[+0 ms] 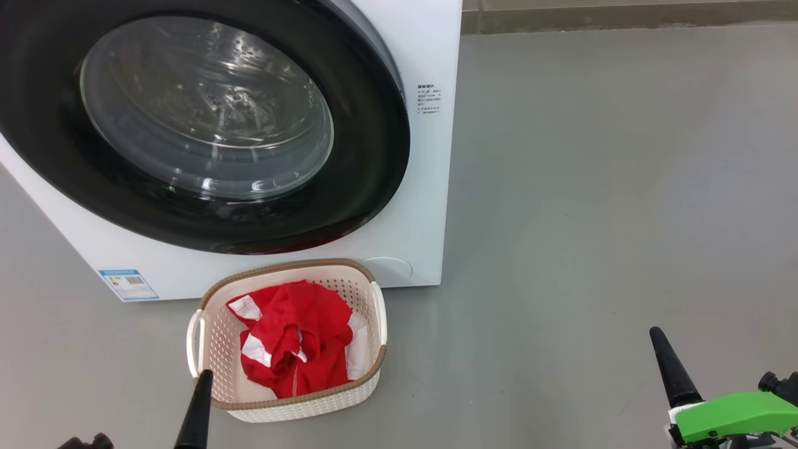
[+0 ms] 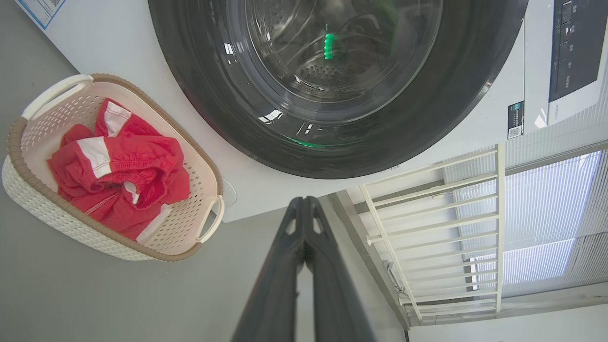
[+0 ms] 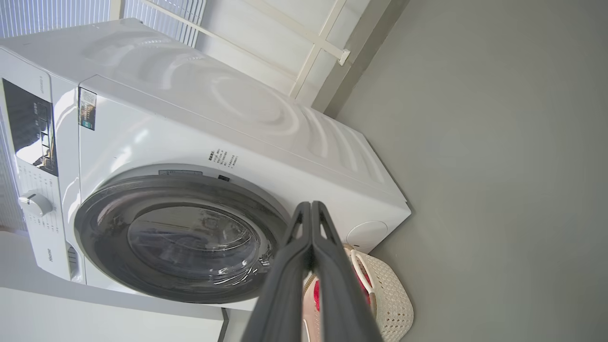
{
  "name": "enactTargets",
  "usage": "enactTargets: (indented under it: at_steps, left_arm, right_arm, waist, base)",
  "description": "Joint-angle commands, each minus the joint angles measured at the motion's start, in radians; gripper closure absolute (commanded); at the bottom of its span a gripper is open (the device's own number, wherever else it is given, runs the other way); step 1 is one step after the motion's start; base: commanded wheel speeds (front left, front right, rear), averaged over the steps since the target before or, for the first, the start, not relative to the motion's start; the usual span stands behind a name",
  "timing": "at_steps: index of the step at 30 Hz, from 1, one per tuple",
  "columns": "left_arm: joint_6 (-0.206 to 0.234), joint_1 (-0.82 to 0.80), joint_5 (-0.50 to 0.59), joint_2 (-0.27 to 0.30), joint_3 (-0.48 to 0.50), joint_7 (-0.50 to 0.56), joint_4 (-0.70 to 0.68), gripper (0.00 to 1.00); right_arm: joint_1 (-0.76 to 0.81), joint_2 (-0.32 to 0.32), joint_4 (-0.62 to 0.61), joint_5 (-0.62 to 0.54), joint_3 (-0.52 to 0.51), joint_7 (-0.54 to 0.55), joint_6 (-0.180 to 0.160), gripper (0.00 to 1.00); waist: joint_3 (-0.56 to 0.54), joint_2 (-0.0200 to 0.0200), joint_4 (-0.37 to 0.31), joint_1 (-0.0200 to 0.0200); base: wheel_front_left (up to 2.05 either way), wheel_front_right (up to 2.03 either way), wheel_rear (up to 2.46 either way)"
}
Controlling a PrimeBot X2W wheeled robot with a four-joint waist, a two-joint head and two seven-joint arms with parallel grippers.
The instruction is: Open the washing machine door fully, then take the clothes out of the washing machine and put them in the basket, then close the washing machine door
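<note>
the left hand (image 2: 304, 204) has its two dark fingers pressed together with nothing between them, tips pointing toward the bottom of the washing machine door (image 2: 456, 95). in the head view it sits low at the near rim of the basket (image 1: 215, 349); whether it touches the rim i cannot tell. the right hand (image 3: 311, 209) is likewise pinched together and empty, well out to the right over bare floor (image 1: 592, 218). both look parked low and clear, probably to keep off the door and the load.

the clothes (image 1: 293, 343) lie bunched in the basket, red with white panels, below the rim all round. the basket stands on the floor just in front of the washing machine (image 1: 430, 187), under the door's bottom edge, close enough, i'd judge, for a short drop from the drum. the door lies flat against the machine front, and through its glass i see steel drum and no red, so the job reads as done or all but.

open room is plentiful to the right. the left side is tight, between basket rim and machine front.
</note>
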Motion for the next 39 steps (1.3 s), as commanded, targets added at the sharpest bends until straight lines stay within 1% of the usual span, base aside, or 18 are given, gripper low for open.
enactTargets:
  at_steps: [1,13,36,39]
  left_arm:
    - [-0.005,-0.044,-0.034,0.016,0.031,0.009,-0.022,1.00]
    - [-0.006,-0.066,-0.171,0.017,0.043,0.047,-0.021,1.00]
    - [-0.007,-0.103,-0.402,0.018,0.064,0.111,-0.021,1.00]
    - [-0.007,-0.103,-0.401,0.017,0.065,0.112,-0.021,1.00]
  right_arm:
    - [-0.055,-0.011,-0.030,0.033,0.003,0.011,-0.001,1.00]
    - [-0.079,-0.005,-0.034,0.155,-0.012,0.050,-0.001,1.00]
    - [-0.120,0.004,-0.039,0.360,-0.037,0.116,-0.001,1.00]
    - [-0.120,0.005,-0.039,0.359,-0.038,0.116,-0.001,1.00]
  waist:
    - [-0.001,0.0000,0.000,-0.0001]
    - [-0.007,0.0000,0.003,-0.0001]
    - [-0.017,0.0000,0.006,-0.0001]
    - [-0.017,0.0000,0.006,-0.0001]
  base:
    - [0.00,0.00,0.00]
    - [0.00,0.00,0.00]
    - [0.00,0.00,0.00]
    - [0.00,0.00,0.00]
